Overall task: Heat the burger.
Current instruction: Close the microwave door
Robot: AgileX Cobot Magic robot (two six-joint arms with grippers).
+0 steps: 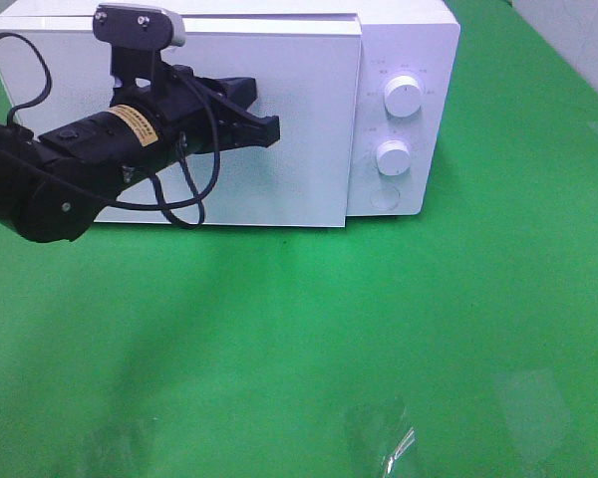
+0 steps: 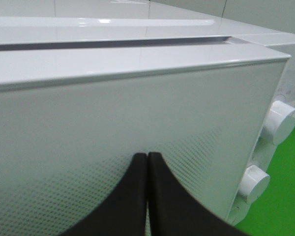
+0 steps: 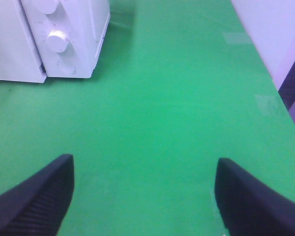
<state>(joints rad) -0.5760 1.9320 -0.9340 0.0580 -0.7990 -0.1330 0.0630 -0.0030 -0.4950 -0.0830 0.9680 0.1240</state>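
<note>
At twelve o'clock the microwave [image 1: 309, 119] blocks passage, with the left gripper [image 1: 269, 129] perhaps touching its door. The green table [image 1: 379, 339] lies open from three to nine.

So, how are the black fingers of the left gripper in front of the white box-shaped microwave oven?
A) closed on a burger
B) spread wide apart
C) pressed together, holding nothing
C: the left gripper shows both fingers touching, nothing between them, facing the microwave oven.

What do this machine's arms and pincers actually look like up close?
The left arm is black and jointed, with a yellow label, looping black cables and a small camera mounted on top. The left pincer has two curved black fingers. The right pincer has black fingers with ribbed pads.
</note>
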